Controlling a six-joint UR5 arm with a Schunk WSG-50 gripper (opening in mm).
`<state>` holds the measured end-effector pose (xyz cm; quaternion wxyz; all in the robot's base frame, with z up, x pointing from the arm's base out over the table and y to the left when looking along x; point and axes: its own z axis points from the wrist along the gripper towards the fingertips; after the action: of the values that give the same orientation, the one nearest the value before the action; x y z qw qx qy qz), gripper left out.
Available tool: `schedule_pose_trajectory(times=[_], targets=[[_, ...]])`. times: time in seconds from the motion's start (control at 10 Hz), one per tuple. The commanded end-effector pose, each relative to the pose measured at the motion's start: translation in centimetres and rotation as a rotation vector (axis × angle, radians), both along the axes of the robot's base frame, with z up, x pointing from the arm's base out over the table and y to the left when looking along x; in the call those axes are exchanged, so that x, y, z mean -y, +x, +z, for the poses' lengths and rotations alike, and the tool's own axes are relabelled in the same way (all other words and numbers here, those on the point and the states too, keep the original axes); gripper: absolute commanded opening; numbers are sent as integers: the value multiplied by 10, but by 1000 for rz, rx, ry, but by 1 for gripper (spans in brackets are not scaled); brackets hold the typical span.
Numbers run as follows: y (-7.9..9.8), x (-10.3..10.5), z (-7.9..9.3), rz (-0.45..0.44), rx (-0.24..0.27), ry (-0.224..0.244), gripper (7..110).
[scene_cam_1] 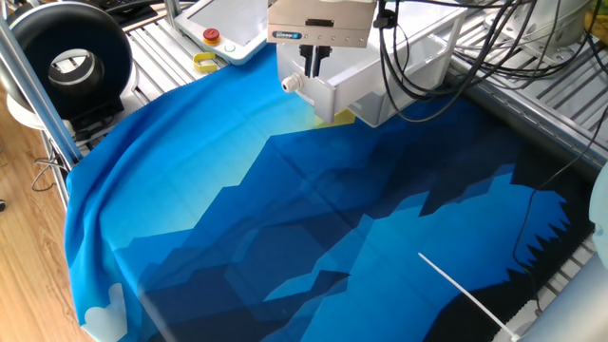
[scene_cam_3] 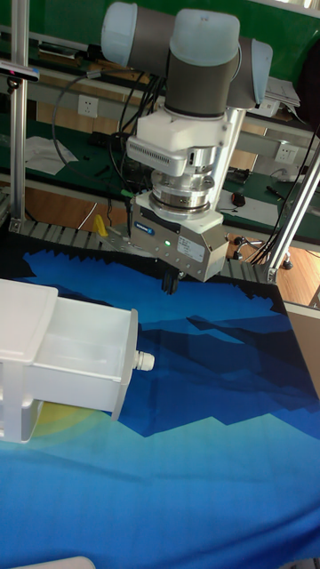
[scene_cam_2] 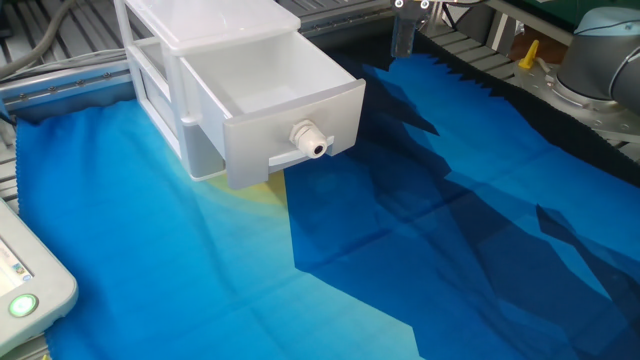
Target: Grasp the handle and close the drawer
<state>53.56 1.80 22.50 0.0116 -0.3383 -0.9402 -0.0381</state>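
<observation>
Fingers point(scene_cam_2: 403, 38) cropped by the top edge in the other fixed view; gap indiscernible.
</observation>
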Motion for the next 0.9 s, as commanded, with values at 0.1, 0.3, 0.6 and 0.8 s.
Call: schedule_pose_trajectory(times=[0.1,0.3,0.6,0.8], targets=[[0,-12,6,-13,5,50,7],[-2,0,4,17,-2,6,7],[-3,-9,3,-10,-7,38,7],[-2,-2,2,-2,-4,12,7]])
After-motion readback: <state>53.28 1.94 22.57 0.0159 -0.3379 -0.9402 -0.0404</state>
